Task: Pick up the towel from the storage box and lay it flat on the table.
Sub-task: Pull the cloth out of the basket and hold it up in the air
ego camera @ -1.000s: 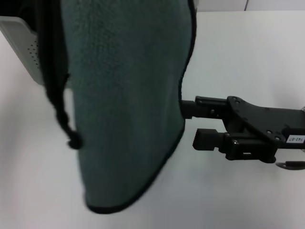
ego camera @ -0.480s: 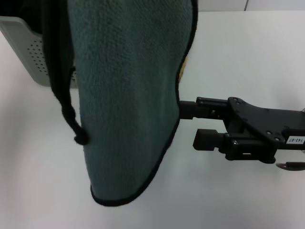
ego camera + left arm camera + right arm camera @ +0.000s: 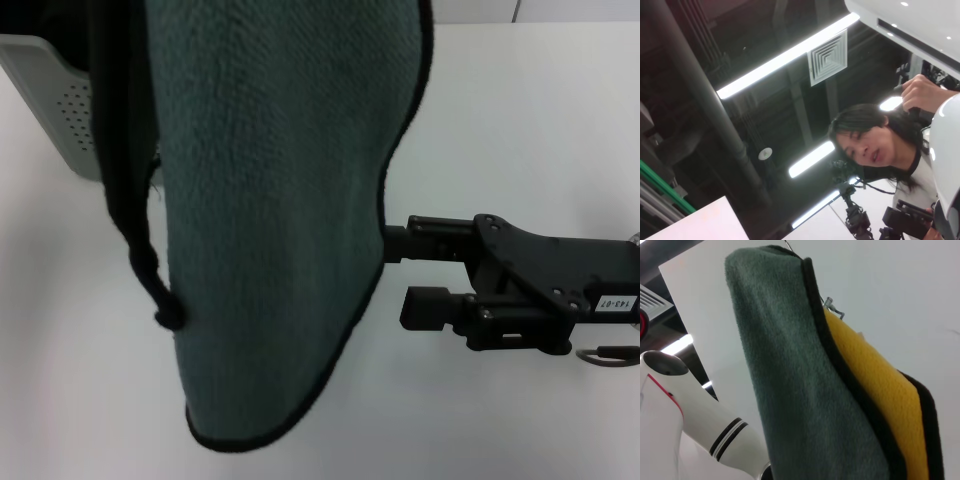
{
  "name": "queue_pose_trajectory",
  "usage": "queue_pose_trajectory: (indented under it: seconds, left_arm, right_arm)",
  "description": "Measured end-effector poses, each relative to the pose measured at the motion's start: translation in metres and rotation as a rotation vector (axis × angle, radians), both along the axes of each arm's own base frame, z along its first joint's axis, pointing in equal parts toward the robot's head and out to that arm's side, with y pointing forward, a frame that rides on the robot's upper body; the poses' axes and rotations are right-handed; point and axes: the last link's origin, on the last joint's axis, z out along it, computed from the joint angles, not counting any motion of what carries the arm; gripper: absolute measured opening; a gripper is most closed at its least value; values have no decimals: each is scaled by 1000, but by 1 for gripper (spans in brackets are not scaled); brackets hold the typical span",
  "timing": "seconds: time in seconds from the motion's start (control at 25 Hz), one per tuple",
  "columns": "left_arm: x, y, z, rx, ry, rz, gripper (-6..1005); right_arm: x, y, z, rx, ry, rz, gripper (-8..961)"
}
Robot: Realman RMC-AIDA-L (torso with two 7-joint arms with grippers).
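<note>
With the right gripper [image 3: 395, 275] sitting just right of the hanging towel [image 3: 270, 200], its two black fingers point at the cloth's right edge; the upper one runs up to or behind the black trim, the lower one stops short and bare. Jaws look parted with a clear gap, and I can't confirm any cloth between them. Left gripper isn't visible anywhere: head view cuts it off above the frame, and its wrist camera looks at the ceiling and a person, so I cannot tell its state. Judging by how the towel hangs from above frame, the left arm likely holds the top. Towel is clear of the storage box [image 3: 60, 110], which sits far left on the tabletop [image 3: 520, 130]. It hangs folded double, lower corner low over the tabletop; whether it touches I can't tell. Right wrist view shows a yellow face [image 3: 885, 390] inside the fold, with black trim on both layers. Black trim ending in a curled corner hangs at the left edge. Step in hand, as I read it: right gripper takes the free side edge so the cloth can be spread. Do it well: pinch one layer only, near a corner and on the trim, not both layers. Then pull the arms apart before lowering, and keep the curled corner from ending up under the cloth.
</note>
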Motion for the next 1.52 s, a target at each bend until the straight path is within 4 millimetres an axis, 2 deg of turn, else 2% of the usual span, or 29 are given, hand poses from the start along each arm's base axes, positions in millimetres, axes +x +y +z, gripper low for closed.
queue_pose_trajectory:
  seconds: [0.88,1.4,1.52]
  left_arm:
    - [1,0,-4,-15,6,4,24]
    - [-3,-1,-3,-14,5,17,26]
    - [-5,-1,-3,-14,3,22,27]
  right_arm:
    - [-9,-3,6,-5,40,89,524]
    - [2,-7,17,26,85,53,481]
    - [3,-9,20,28,95,53,415]
